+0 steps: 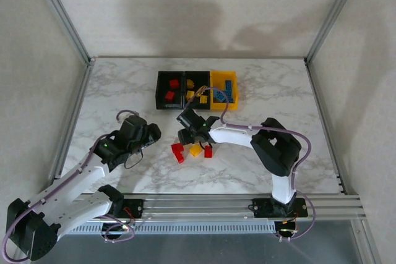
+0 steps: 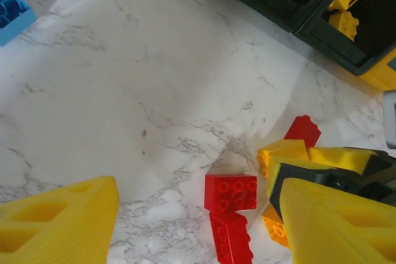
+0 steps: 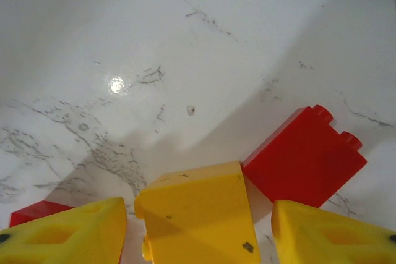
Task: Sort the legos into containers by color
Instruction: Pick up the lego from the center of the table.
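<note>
— Where is the right gripper (image 3: 199,214)?

— Low over the loose legos (image 1: 196,149) in the middle of the table (image 1: 272,97), on the near side of the containers (image 1: 197,73). One yellow finger stands on each side of a yellow brick (image 3: 189,196). A thin gap shows on both sides, so the claw is spread around the brick and not clamped on it.

— What lies next to that brick?

— In the right wrist view, a red brick (image 3: 303,156) touches its right side. The corner of another red piece (image 3: 34,213) shows at the lower left.

— And the left gripper (image 2: 199,182)?

— Its fingers are wide apart with nothing held between them. It sits just to the left of the same cluster. Its camera shows two red bricks (image 2: 230,193) lying end to end nearby. A blue brick (image 2: 12,13) lies well apart from them, at the upper left edge.

— And the bins?

— Three are joined in a row at the far side. The left black bin (image 1: 159,91) holds red pieces, the middle black bin (image 1: 198,107) holds yellow ones, and the yellow-orange bin (image 1: 224,107) holds blue ones.
</note>
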Motion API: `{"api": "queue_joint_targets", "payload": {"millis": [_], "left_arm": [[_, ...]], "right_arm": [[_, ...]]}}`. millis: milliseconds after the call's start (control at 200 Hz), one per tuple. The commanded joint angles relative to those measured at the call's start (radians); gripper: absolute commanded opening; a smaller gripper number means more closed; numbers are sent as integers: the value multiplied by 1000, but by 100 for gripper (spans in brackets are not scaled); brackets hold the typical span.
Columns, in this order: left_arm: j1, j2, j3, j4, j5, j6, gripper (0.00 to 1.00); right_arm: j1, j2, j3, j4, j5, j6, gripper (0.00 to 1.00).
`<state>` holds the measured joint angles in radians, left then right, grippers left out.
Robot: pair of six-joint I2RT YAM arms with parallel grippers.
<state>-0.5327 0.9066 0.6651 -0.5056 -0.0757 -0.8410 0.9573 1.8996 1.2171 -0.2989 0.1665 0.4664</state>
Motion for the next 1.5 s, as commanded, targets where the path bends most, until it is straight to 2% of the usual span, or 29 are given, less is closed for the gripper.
{"api": "queue_joint_targets", "payload": {"millis": [0,240,330,636,1412,1497], "left_arm": [[9,-10,-12,-1,7,-13,69],[10,-9,-14,1,5,-18,69],[10,-6,-14,6,8,-19,69],[10,12,-15,28,19,-20,69],[10,25,-16,32,28,-29,68],[10,26,-15,30,28,-27,68]], "right_arm": [[13,31,38,-22,38,-16,56],[21,44,50,-29,51,-32,35],[23,33,60,-40,56,-35,32],[23,-55,98,-64,65,-47,32],[-11,68,80,10,-15,-18,32],[-14,77,84,11,-21,-18,36]]}}
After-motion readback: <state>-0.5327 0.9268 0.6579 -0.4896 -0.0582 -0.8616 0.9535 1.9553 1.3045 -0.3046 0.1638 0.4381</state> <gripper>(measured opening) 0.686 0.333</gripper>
